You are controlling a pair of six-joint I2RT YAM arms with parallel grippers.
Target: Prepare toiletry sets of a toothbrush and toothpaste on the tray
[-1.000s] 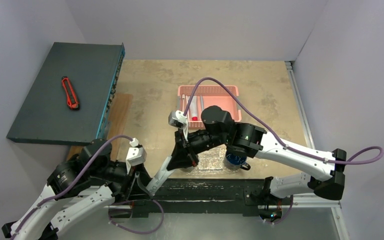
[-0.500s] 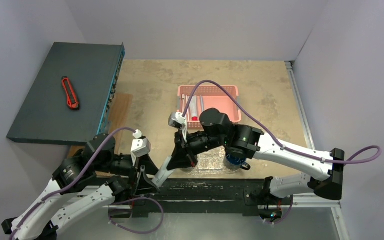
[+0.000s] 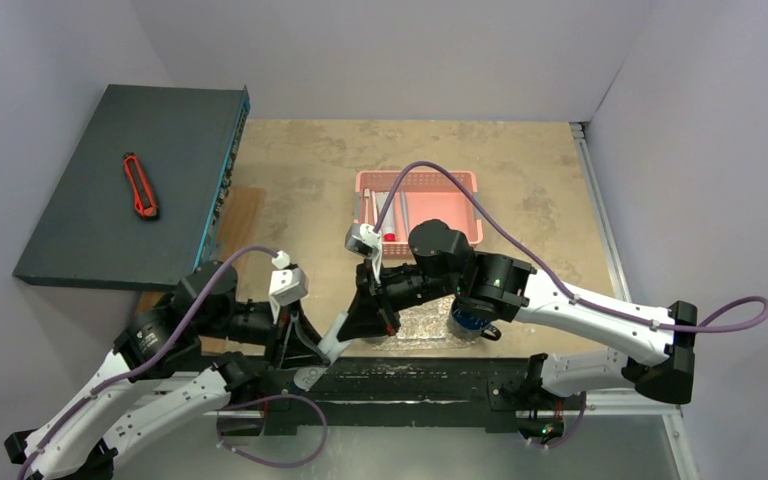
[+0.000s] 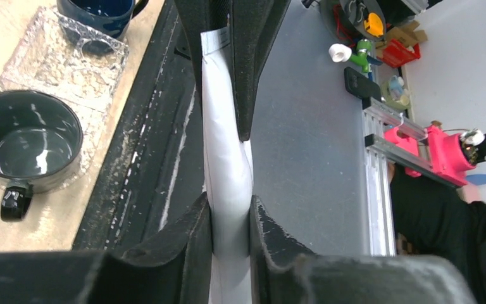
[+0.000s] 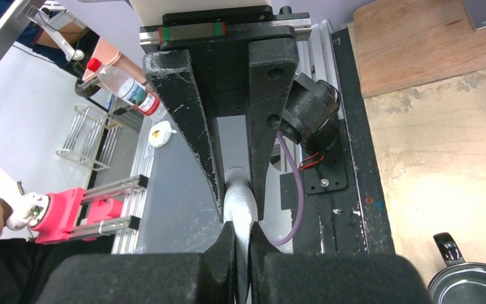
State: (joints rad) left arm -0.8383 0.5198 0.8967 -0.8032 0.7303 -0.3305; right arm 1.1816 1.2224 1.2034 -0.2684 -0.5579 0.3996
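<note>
Right at the bench's (image 3: pixel 520 170) near edge, the silvery tube (image 4: pixel 226 158) hangs between two arms: the left gripper (image 4: pixel 231 204) is slightly open around one end and the right gripper (image 5: pixel 240 227) is clamped shut on the other. A green mug (image 4: pixel 25 142) and a blue mug (image 4: pixel 101 12) stand at opposite ends of the tray (image 4: pixel 69 63).

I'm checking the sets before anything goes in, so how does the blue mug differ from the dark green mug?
The blue mug is deep blue; the dark green mug looks almost black. The left wrist view shows the dark green mug whole and empty, but cuts the blue mug off at its top edge. Both stand upright, at opposite ends of the tray.
</note>
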